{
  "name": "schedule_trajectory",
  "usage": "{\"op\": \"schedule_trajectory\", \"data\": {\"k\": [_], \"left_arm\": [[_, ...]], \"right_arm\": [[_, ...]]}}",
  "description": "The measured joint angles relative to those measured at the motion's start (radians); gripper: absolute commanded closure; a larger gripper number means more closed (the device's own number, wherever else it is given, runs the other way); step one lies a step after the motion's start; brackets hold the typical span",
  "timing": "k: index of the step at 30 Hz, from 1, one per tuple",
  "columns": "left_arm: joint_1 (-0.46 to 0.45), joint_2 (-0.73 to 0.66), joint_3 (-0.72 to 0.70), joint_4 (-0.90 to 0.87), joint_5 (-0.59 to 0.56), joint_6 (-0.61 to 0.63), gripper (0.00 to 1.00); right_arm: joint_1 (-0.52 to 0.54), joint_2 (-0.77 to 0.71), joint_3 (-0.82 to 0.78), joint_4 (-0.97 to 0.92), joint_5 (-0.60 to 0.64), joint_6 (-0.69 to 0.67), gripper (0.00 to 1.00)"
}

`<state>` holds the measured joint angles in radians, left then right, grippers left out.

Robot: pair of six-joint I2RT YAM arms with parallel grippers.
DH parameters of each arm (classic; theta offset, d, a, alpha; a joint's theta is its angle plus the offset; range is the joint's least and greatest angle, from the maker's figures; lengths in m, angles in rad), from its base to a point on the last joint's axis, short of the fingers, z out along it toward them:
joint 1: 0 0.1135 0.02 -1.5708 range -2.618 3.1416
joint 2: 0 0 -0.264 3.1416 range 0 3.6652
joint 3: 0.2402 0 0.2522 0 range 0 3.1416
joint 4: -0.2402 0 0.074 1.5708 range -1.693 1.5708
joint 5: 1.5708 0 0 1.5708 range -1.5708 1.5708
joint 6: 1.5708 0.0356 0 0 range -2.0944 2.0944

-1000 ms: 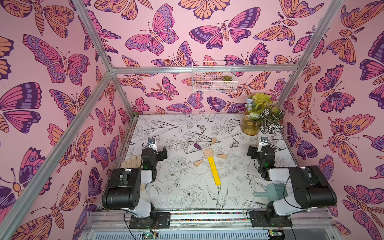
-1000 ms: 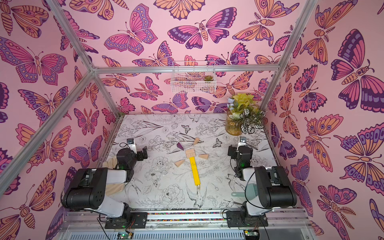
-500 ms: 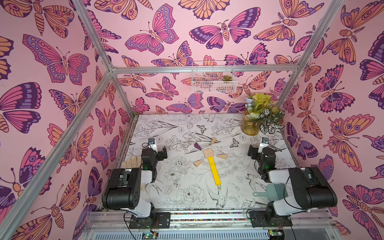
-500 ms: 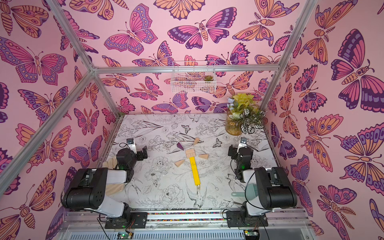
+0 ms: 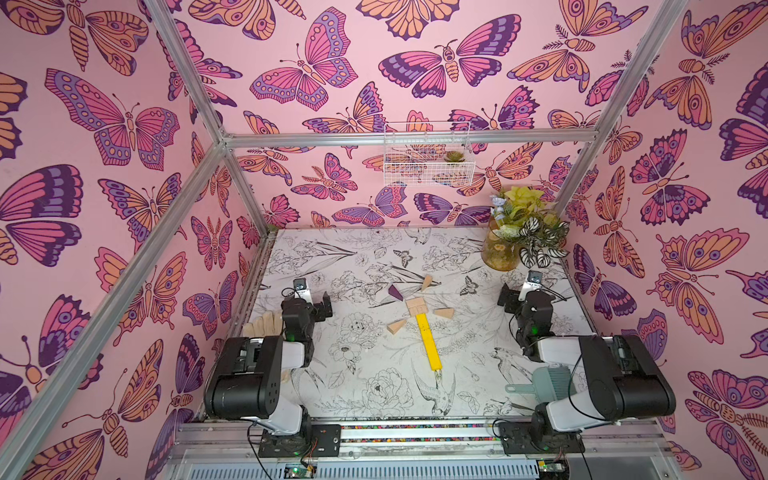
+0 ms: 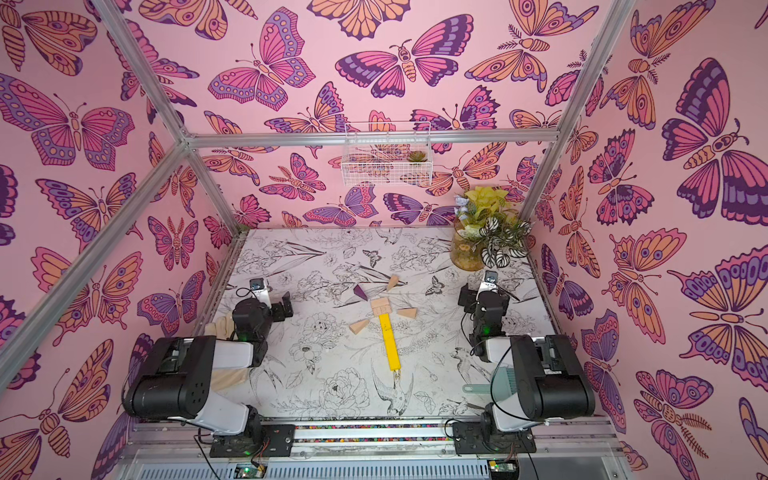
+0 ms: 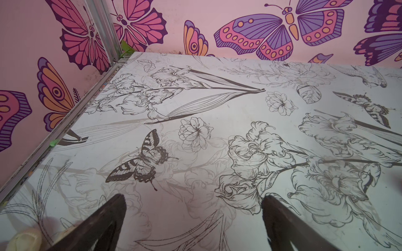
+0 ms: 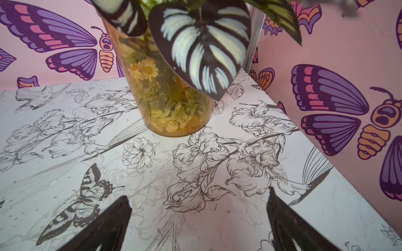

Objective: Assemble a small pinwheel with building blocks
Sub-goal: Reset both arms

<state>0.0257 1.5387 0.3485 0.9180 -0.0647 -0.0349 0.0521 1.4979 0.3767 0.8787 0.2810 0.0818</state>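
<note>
The pinwheel lies flat mid-table in both top views: a tan square hub (image 5: 416,307) (image 6: 381,308) on top of a long yellow stem (image 5: 428,341) (image 6: 390,340). Round the hub lie a purple wedge (image 5: 395,292) (image 6: 360,292) and three tan wedges (image 5: 427,282) (image 5: 444,313) (image 5: 397,326), each a little apart from it. My left gripper (image 5: 318,306) (image 7: 193,197) rests open at the table's left, well away from the blocks. At the right, the right gripper (image 5: 509,297) (image 8: 199,193) is open too. Only bare printed table shows between either pair of fingers.
A beige glove (image 5: 262,324) (image 7: 24,239) lies by the left arm. Beside the right arm's base is a teal brush (image 5: 548,380). An amber vase of plants (image 5: 500,253) (image 8: 174,104) stands at the back right, close ahead of the right gripper. A wire basket (image 5: 428,160) hangs on the back wall.
</note>
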Motion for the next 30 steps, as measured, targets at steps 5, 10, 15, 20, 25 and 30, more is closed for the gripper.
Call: {"op": "schedule_trajectory", "data": {"k": [5, 10, 15, 20, 25, 30], "left_arm": [[0.000, 0.000, 0.001, 0.000, -0.007, 0.000, 0.00], [0.000, 0.000, 0.001, 0.000, -0.007, 0.000, 0.00], [0.000, 0.000, 0.001, 0.000, -0.007, 0.000, 0.00], [0.000, 0.000, 0.001, 0.000, -0.007, 0.000, 0.00], [0.000, 0.000, 0.001, 0.000, -0.007, 0.000, 0.00], [0.000, 0.000, 0.001, -0.001, -0.008, 0.000, 0.00]], "right_arm": [[0.000, 0.000, 0.000, -0.024, 0.007, 0.000, 0.01], [0.000, 0.001, 0.000, -0.031, 0.007, 0.000, 0.01], [0.000, 0.001, 0.000, -0.031, 0.007, 0.000, 0.01], [0.000, 0.001, 0.000, -0.031, 0.006, 0.000, 0.01], [0.000, -0.002, -0.100, 0.099, -0.024, -0.004, 0.01], [0.000, -0.002, -0.100, 0.074, -0.031, -0.004, 0.01]]}}
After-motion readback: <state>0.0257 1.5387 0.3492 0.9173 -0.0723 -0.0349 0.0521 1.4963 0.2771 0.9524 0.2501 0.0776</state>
